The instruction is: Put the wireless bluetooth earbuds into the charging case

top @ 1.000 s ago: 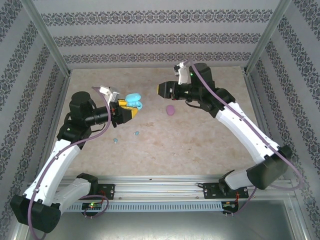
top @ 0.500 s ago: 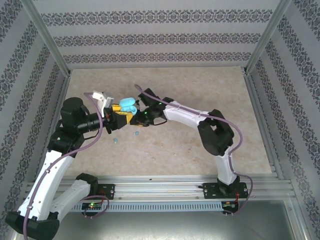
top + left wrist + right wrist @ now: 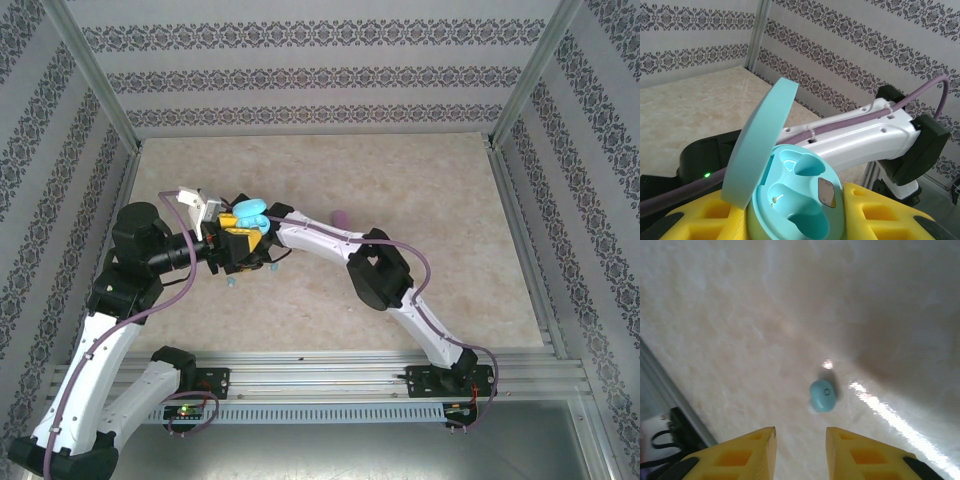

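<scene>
My left gripper is shut on the light-blue charging case, which it holds above the table. The lid stands open and both sockets are empty. From above, the case sits at centre left between yellow fingers. My right arm reaches across to just beside it. My right gripper points down at the table, open, with nothing between its fingers. A light-blue earbud lies on the table just beyond the fingertips. Another earbud lies on the table near the left gripper.
A pink oval case lies behind the right arm's forearm. Patterned walls and metal frame posts enclose the beige table. The base rail runs along the near edge.
My right arm has swung from the back right across to the left, down beside the held case, and its jaws have narrowed. The left arm has drawn back slightly with the case.
</scene>
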`<state>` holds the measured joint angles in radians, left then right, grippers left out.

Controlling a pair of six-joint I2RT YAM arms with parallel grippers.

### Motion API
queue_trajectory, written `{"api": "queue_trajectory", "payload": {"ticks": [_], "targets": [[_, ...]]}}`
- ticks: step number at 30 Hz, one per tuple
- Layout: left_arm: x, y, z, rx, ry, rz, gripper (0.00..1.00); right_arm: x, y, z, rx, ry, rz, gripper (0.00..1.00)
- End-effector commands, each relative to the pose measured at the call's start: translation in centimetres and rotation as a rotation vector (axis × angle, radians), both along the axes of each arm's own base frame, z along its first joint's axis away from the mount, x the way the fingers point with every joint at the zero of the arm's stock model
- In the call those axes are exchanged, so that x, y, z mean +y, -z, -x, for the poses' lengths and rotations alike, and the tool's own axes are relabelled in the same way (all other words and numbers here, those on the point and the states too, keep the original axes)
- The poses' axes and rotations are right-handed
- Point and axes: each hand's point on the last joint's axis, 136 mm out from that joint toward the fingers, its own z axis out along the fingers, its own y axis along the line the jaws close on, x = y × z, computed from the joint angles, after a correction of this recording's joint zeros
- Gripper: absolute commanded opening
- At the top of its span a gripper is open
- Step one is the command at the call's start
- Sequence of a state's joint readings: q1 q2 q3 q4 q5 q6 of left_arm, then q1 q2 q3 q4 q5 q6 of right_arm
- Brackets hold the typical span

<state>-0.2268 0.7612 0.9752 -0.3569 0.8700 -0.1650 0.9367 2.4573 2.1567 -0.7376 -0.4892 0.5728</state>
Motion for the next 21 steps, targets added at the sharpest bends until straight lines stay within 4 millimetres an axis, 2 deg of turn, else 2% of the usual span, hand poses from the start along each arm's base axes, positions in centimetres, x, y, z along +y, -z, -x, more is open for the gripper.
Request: {"api": "queue_trajectory", "payload": {"ticks": [1,7,21], "targets": [[0.3,-1.0,0.4,-0.023,-0.007,0.020,0.20,-0.3,0.6,0.3,-0.041,-0.052,0.071,0.32],[0.3,-0.9,0.6,-0.022,-0.006,0.024,0.20,0.2,1.8,0.4,-0.055,-0.068,0.104,0.35],[0.4,-0.7,0.9,-0.026,-0.006,0.014,0.20,0.9,2.4,0.6,-0.064,-0.090,0.114,0.35]]}}
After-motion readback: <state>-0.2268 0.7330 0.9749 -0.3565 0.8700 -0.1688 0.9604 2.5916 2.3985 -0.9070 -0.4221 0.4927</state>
